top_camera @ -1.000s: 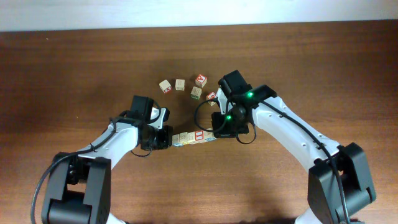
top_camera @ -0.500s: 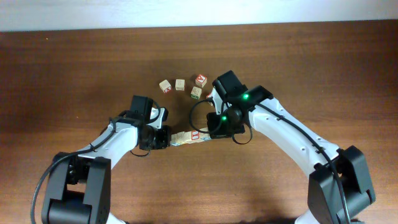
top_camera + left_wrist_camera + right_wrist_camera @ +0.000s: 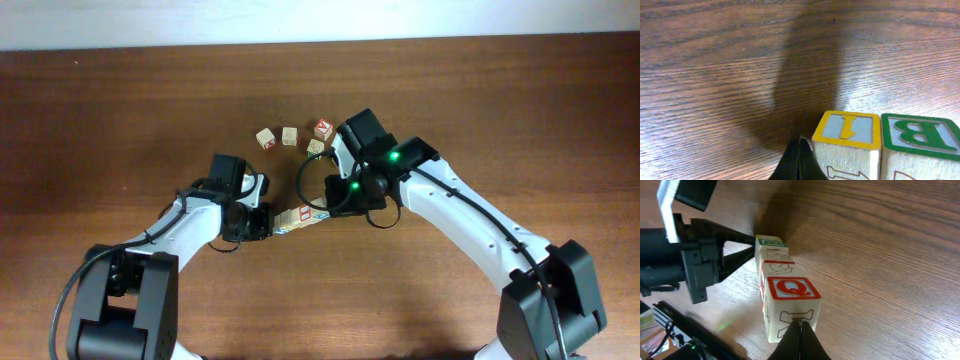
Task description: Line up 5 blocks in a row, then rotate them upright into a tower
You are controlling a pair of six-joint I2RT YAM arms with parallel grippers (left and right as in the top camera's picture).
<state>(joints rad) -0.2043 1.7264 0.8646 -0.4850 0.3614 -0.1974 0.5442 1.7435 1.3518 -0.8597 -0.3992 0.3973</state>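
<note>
A short row of pale alphabet blocks (image 3: 300, 218) is held tilted between my two grippers, its right end raised off the wooden table. My left gripper (image 3: 268, 226) is shut, with its tips at the row's left end. In the left wrist view those shut tips (image 3: 800, 146) sit beside a yellow-framed block (image 3: 847, 127), and a green-framed B block (image 3: 920, 136) comes after it. My right gripper (image 3: 328, 209) is shut too. In the right wrist view its tips (image 3: 801, 328) press against the side of the red-framed Q block (image 3: 790, 291). Together the two grippers hold the row pressed between them.
Loose cubes lie further back: one (image 3: 265, 138), a second (image 3: 289, 135), a red-printed one (image 3: 323, 129) and one (image 3: 316, 147) right beside my right arm. The table's far edge (image 3: 320, 42) runs along the top.
My right gripper has moved left and up, lifting the row's right end, so the row has swung to a tilt. The arm now hides the cube by its wrist. The left gripper barely moved.
</note>
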